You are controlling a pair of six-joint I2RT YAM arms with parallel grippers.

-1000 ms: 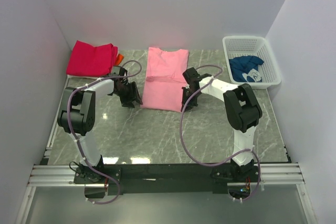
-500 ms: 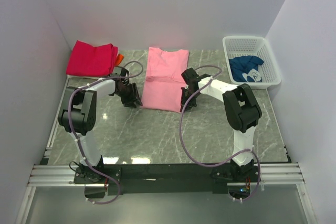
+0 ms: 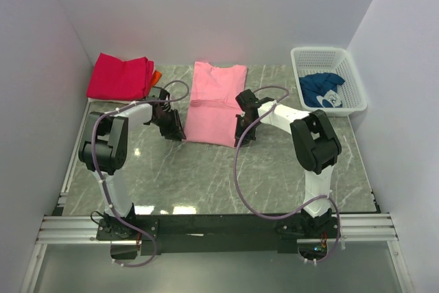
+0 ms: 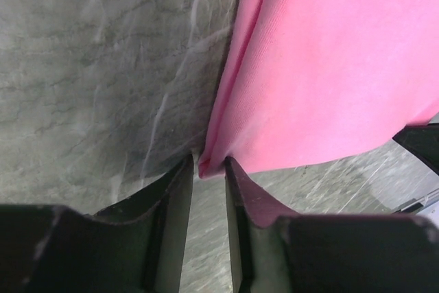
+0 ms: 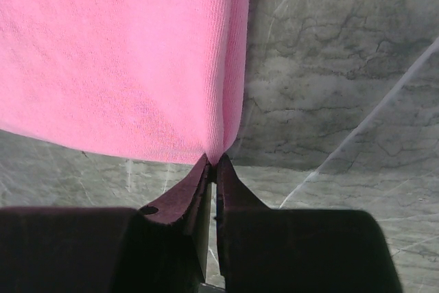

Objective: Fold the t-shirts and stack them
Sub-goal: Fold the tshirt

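Observation:
A light pink t-shirt (image 3: 216,101) lies folded into a long strip at the middle back of the table. My left gripper (image 3: 181,135) is at its near left corner. In the left wrist view the fingertips of the left gripper (image 4: 209,166) stand a little apart, with the pink t-shirt's (image 4: 329,66) corner between them. My right gripper (image 3: 241,139) is at the near right corner. In the right wrist view the right gripper (image 5: 213,161) is pinched shut on the corner of the pink t-shirt (image 5: 116,53). A folded magenta-red t-shirt (image 3: 120,75) lies at the back left, with an orange one (image 3: 156,75) peeking out beside it.
A white mesh basket (image 3: 319,51) stands at the back right with a dark blue t-shirt (image 3: 321,88) inside it. White walls close in the left, back and right sides. Grey marble tabletop (image 3: 206,169) lies between the shirt and the arm bases.
The left gripper has slid right onto the pink t-shirt's near left corner and narrowed around it. The right gripper has finished closing on the near right corner.

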